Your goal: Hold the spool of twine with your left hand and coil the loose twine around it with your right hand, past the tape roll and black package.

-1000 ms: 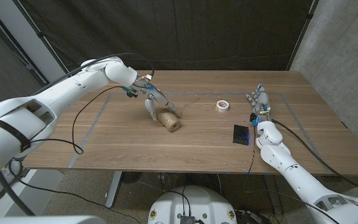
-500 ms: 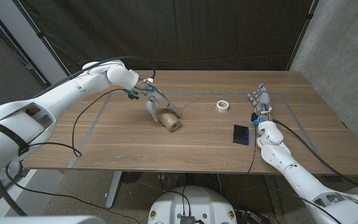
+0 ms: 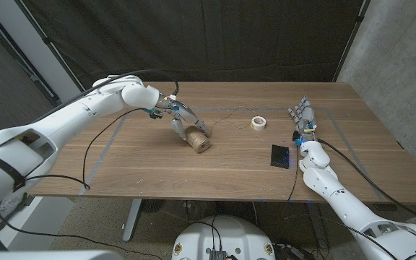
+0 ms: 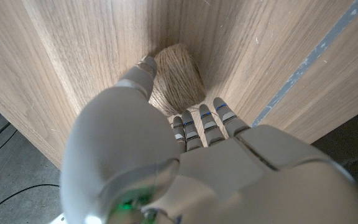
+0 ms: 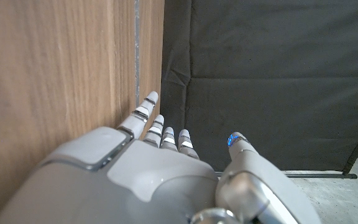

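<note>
Left hand (image 3: 180, 119) now closer around the spool of twine (image 3: 197, 141), arm slightly shifted.

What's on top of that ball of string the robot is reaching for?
The left hand sits over the spool of twine, fingers at its upper side and thumb alongside. The fingers cover the contact, so a firm grip cannot be confirmed. Loose twine trails toward the tape roll.

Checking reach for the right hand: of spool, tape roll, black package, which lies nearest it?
The black package, just beside the right hand; tape roll is farther, spool farthest.
</note>
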Action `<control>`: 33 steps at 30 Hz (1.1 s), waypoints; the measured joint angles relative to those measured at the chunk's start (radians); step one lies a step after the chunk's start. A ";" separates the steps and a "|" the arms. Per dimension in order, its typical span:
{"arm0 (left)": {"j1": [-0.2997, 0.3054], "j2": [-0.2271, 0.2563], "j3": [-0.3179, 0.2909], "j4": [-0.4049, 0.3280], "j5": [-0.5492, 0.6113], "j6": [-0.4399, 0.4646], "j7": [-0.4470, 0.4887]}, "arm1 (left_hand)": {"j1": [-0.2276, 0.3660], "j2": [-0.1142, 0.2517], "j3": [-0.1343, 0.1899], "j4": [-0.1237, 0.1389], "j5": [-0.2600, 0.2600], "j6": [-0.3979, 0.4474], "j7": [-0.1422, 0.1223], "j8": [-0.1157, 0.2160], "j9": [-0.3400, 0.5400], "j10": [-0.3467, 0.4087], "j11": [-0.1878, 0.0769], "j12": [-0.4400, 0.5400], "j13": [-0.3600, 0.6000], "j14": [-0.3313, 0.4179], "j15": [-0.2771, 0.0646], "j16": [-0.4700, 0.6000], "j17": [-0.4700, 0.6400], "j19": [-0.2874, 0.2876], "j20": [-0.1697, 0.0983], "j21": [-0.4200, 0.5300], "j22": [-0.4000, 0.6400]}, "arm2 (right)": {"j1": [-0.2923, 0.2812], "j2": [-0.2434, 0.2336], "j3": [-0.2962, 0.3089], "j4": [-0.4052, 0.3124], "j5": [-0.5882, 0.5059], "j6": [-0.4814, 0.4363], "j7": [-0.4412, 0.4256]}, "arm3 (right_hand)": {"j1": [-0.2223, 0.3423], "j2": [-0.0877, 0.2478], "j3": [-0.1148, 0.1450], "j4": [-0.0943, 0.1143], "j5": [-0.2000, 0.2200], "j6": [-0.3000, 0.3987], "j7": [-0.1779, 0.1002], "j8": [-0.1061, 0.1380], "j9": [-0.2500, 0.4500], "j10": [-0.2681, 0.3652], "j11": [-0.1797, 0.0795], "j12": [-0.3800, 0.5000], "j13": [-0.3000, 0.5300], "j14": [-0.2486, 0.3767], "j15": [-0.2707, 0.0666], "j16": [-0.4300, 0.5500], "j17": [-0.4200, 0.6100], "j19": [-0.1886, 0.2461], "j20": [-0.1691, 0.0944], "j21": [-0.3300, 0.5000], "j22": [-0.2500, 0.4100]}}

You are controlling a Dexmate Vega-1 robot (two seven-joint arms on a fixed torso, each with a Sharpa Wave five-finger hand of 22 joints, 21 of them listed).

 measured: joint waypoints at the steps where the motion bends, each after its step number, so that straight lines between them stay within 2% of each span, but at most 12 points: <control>1: 0.006 0.003 -0.003 -0.007 0.003 0.001 0.008 | 0.005 0.005 0.000 0.000 0.000 0.000 0.000 0.000 0.000 0.000 0.000 0.004 0.000 0.000 0.000 0.000 0.000 0.000 0.000 0.000 0.000 | 0.000 0.000 0.000 0.000 0.001 0.001 0.002 | 0.000 0.000 0.000 0.000 0.000 0.000 0.000 0.000 0.000 0.000 0.000 0.003 0.000 0.000 0.000 0.000 0.000 0.000 0.000 0.000 0.000; 10: 0.028 0.016 -0.014 -0.040 0.015 0.015 0.025 | 0.005 0.005 -0.009 0.000 0.000 0.000 0.000 0.000 0.005 -0.001 0.001 0.007 0.009 0.000 0.000 0.000 0.009 0.003 -0.003 0.000 0.000 | -0.004 0.004 0.005 0.006 0.008 0.011 0.006 | 0.000 0.000 0.000 0.000 0.000 0.000 0.000 0.000 0.000 0.000 0.000 0.004 0.000 0.000 0.000 0.000 0.000 0.000 0.000 0.000 0.000; 12: 0.031 0.017 -0.015 -0.045 0.016 0.019 0.024 | 0.005 0.005 -0.009 0.000 0.000 0.000 0.000 -0.001 0.005 -0.009 0.009 0.007 0.013 -0.001 0.000 0.000 0.011 0.000 0.000 0.000 0.000 | -0.005 0.005 0.007 0.006 0.009 0.012 0.006 | 0.000 0.000 0.000 0.000 0.000 0.000 0.000 0.000 0.000 0.000 0.000 0.004 0.000 0.000 0.000 0.000 0.000 0.000 0.000 0.000 0.000; 20: 0.055 0.031 -0.021 -0.076 0.016 0.044 0.013 | 0.005 0.005 -0.017 0.009 -0.008 0.000 0.000 -0.004 0.008 -0.013 0.005 0.015 0.018 -0.008 0.000 0.000 0.019 0.000 0.000 0.000 0.000 | -0.016 0.005 0.011 0.005 0.014 0.016 0.006 | 0.000 0.000 0.000 0.000 0.000 -0.006 -0.005 0.000 0.000 0.000 0.000 0.004 0.000 0.000 0.000 0.000 0.000 0.000 0.000 0.000 0.000; 29: 0.081 0.043 -0.029 -0.098 0.030 0.068 0.026 | 0.005 0.005 -0.020 0.006 -0.008 0.006 -0.002 -0.008 0.009 -0.013 0.005 0.030 0.027 -0.008 0.000 0.008 0.028 0.000 0.000 0.000 0.005 | -0.026 0.005 0.014 -0.001 0.021 0.017 0.006 | 0.000 0.000 0.000 0.000 0.000 -0.005 -0.005 0.004 0.000 -0.006 0.005 0.004 0.000 0.000 0.000 0.000 0.000 0.000 0.000 0.000 0.000; 33: 0.091 0.048 -0.034 -0.105 0.037 0.072 0.042 | 0.023 0.013 -0.021 0.005 -0.008 0.016 -0.005 -0.004 0.013 -0.004 0.003 0.041 0.032 -0.003 -0.003 0.017 0.035 0.000 0.000 0.000 0.005 | -0.029 0.005 0.015 -0.004 0.022 0.017 0.006 | 0.000 0.000 0.000 0.000 0.000 -0.005 -0.005 0.004 0.000 -0.005 0.005 0.004 0.000 0.000 0.000 0.000 0.000 0.000 0.000 0.000 0.000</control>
